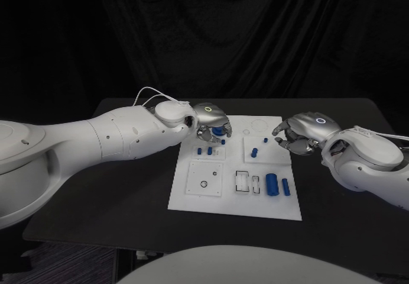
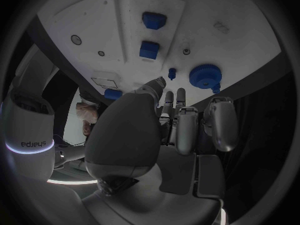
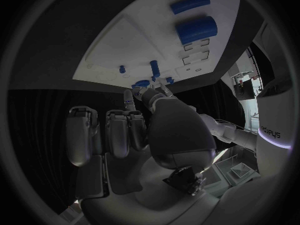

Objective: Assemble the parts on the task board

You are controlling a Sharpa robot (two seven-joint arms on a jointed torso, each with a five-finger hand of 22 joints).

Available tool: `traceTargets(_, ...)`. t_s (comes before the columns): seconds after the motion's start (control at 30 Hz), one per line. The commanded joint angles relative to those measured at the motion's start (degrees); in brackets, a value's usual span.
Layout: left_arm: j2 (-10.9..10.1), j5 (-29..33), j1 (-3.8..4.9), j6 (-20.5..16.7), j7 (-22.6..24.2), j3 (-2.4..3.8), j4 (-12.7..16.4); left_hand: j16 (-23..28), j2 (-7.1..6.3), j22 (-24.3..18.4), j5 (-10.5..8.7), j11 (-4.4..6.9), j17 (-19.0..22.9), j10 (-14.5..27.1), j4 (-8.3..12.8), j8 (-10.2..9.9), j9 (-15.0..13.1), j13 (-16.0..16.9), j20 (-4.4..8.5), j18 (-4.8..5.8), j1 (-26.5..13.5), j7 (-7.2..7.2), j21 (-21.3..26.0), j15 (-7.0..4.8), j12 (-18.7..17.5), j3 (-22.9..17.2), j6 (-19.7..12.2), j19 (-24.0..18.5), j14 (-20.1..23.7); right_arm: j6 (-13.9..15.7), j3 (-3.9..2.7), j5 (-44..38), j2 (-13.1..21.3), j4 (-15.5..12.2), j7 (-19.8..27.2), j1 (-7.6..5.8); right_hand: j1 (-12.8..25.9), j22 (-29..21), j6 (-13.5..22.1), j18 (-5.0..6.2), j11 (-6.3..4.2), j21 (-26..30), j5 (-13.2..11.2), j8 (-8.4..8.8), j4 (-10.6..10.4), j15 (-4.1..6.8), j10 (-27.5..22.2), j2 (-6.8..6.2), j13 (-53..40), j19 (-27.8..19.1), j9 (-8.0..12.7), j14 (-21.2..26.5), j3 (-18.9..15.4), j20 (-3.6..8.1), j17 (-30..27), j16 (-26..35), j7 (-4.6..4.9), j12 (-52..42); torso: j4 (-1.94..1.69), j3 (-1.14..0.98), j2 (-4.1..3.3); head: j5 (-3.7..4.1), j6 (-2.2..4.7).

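The white task board (image 1: pixel 194 195) lies in the middle of the black table. My left hand (image 1: pixel 210 120) hovers over its far left corner, fingertips just short of a round blue part (image 2: pixel 205 76), also seen under the hand (image 1: pixel 220 131); nothing is in its grip. My right hand (image 1: pixel 302 133) hangs at the board's far right edge, fingers loosely bent and empty. Small blue pegs (image 1: pixel 204 151) stand near the left hand, and another peg (image 1: pixel 254 152) stands mid-board. A thick blue cylinder (image 1: pixel 272 183) and a thinner one (image 1: pixel 286 187) lie at the near right, the thick cylinder (image 3: pixel 197 29) also in the right wrist view.
Empty rectangular slots (image 1: pixel 243 181) and a ring-shaped recess (image 1: pixel 204 183) mark the board's near half. Two square blue blocks (image 2: pixel 150 35) sit on the board in the left wrist view. Bare black table (image 1: pixel 102 201) surrounds the board on all sides.
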State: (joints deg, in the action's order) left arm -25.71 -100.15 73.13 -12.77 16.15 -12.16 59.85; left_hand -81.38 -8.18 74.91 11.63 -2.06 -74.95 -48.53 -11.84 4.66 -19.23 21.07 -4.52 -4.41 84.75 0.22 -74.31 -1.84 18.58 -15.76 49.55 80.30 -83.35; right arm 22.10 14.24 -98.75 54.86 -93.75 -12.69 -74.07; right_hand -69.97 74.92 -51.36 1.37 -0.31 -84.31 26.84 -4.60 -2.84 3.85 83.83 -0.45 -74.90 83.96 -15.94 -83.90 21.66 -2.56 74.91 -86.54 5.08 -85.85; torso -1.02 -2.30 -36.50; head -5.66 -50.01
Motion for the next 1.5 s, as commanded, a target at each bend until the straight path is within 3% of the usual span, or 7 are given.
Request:
traceTargets(0.03, 0.4, -0.7, -0.18, 0.0, -0.1, 0.07, -0.3, -0.2, 0.59, 10.1, 0.95, -0.1, -2.2, -0.2, 0.5, 0.0, 0.2, 0.1, -0.08, 0.65, 0.4, -0.19, 0.4, -0.05, 0.4, -0.1, 0.2, 0.3, -0.1, 0.8, -0.04, -0.2, 0.1, -0.2, -0.2, 0.11, 0.3, 13.1, -0.5, 0.14, -0.29, 0.1, 0.3, 0.1, 0.0, 0.36, 2.7, 0.33, -10.5, 3.2, 0.1, -4.7, 0.3, 0.4, 8.5, 0.1, 0.09, 0.3, -0.02, -0.03, -0.02, 0.1, 0.01)
traceTargets(0.1, 0.7, -0.7, -0.26, 0.0, 0.1, 0.07, -0.6, -0.3, 0.74, 10.1, 2.37, -0.09, -2.1, -0.1, 0.9, 0.0, 0.3, 0.2, -0.06, 0.64, 0.7, -0.36, 0.5, -0.01, 0.5, -0.5, 0.6, 0.2, 0.0, 0.8, -0.04, -0.2, 0.0, -0.2, -0.2, 0.11, 0.3, 13.1, -0.5, 0.15, -0.29, 0.1, 0.3, 0.1, 0.0, 0.36, 2.7, 0.31, -10.5, 3.2, 0.1, -4.7, 0.3, 0.4, 8.5, 0.1, 0.09, 0.3, -0.03, -0.02, -0.01, 0.18, 0.01)
traceTargets(0.4, 1.9, -0.7, -1.11, -0.5, 0.8, 0.07, -2.0, -0.2, 1.22, 10.0, 5.0, 0.09, -1.6, -0.3, 1.9, 0.2, 0.6, 0.6, -0.03, 0.56, 1.4, -0.63, 1.0, -0.1, 0.9, -1.7, 1.8, -0.1, 0.4, 0.5, -0.04, -0.2, 0.0, -0.3, -0.2, 0.1, 0.3, 13.1, -0.5, 0.15, -0.29, 0.1, 0.3, 0.1, 0.0, 0.36, 2.7, 0.31, -10.5, 3.2, 0.1, -4.7, 0.3, 0.4, 8.5, 0.1, 0.09, 0.3, -0.06, -0.03, 0.04, 0.15, 0.01)
traceTargets(0.53, 2.5, -0.7, -1.45, -0.8, 1.0, 0.07, -2.9, -0.5, 1.19, 10.1, 5.38, 0.03, -1.9, -0.7, 2.1, 0.3, 0.7, 0.9, 0.0, 0.63, 1.3, -0.23, 0.6, -0.08, 1.4, -1.9, 2.1, 0.1, 0.2, 0.4, -0.04, -0.2, -0.1, -0.2, -0.2, 0.1, 0.4, 13.1, -0.5, 0.16, -0.29, 0.2, 0.4, 0.12, 0.0, 0.36, 2.6, 0.3, -10.4, 3.1, 0.1, -4.7, 0.4, 0.4, 8.4, 0.1, 0.08, 0.4, 0.02, -0.03, 0.05, -0.07, 0.01)
traceTargets(1.33, 4.0, -0.7, -2.32, 0.4, 1.0, 0.07, -6.0, -0.4, 1.35, 10.0, 5.66, 0.11, -1.3, -0.9, 2.8, 0.9, 0.4, 2.0, 0.04, 0.56, 0.5, 0.46, 1.0, -0.13, 2.3, -2.1, 3.8, 0.0, 0.5, -0.1, -0.04, -0.2, -0.3, 0.0, -0.2, 0.1, 0.4, 13.1, -0.5, 0.16, -0.29, 0.2, 0.4, 0.12, 0.0, 0.36, 2.6, 0.3, -10.4, 3.1, 0.1, -4.7, 0.4, 0.4, 8.4, 0.1, 0.08, 0.4, -0.05, 0.0, 0.04, 0.3, 0.01)
traceTargets(1.5, 4.2, -0.7, -2.45, 0.0, 1.5, 0.07, -6.4, -0.6, 1.63, 10.1, 5.66, 0.62, -1.4, -2.2, 3.3, 1.3, 0.1, 2.8, 0.06, 0.6, 0.4, 0.65, 0.8, -0.42, 3.3, -2.2, 4.6, 0.1, 0.5, -0.1, -0.04, -0.2, -0.4, 0.0, -0.2, 0.1, 0.4, 13.0, -0.5, 0.17, -0.29, 0.2, 0.4, 0.14, 0.0, 0.36, 2.6, 0.28, -10.3, 3.1, 0.1, -4.7, 0.4, 0.4, 8.4, 0.2, 0.09, 0.5, -0.07, -0.02, 0.05, 0.34, 0.01)
